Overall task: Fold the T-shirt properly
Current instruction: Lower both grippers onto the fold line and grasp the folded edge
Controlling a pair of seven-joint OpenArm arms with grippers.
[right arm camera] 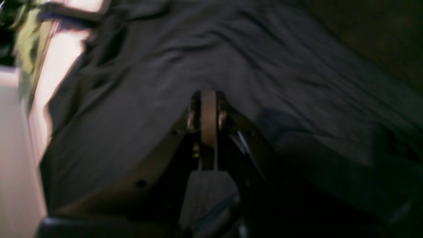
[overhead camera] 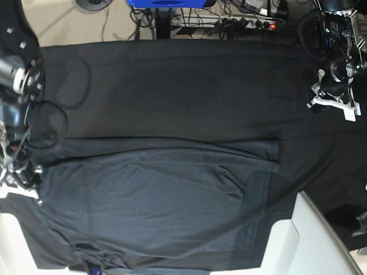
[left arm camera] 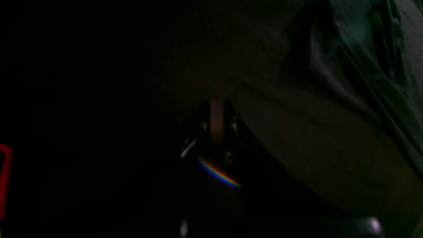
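the t-shirt (overhead camera: 155,212) lies spread on the black tablecloth (overhead camera: 172,86), ready for folding. the left gripper (overhead camera: 332,97) and right gripper (overhead camera: 20,177), jaws closed and empty, are apart, the left clear of the shirt and the right moving over its left edge.

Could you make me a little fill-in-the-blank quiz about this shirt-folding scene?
1. The T-shirt lies on a ___ tablecloth.
2. In the right wrist view, the right gripper has its jaws ___.
3. In the base view, the left gripper is over the tablecloth, to the ___ of the T-shirt.
4. In the base view, the power strip lies on the ___ beyond the table.

Missing words: black; shut; right; floor
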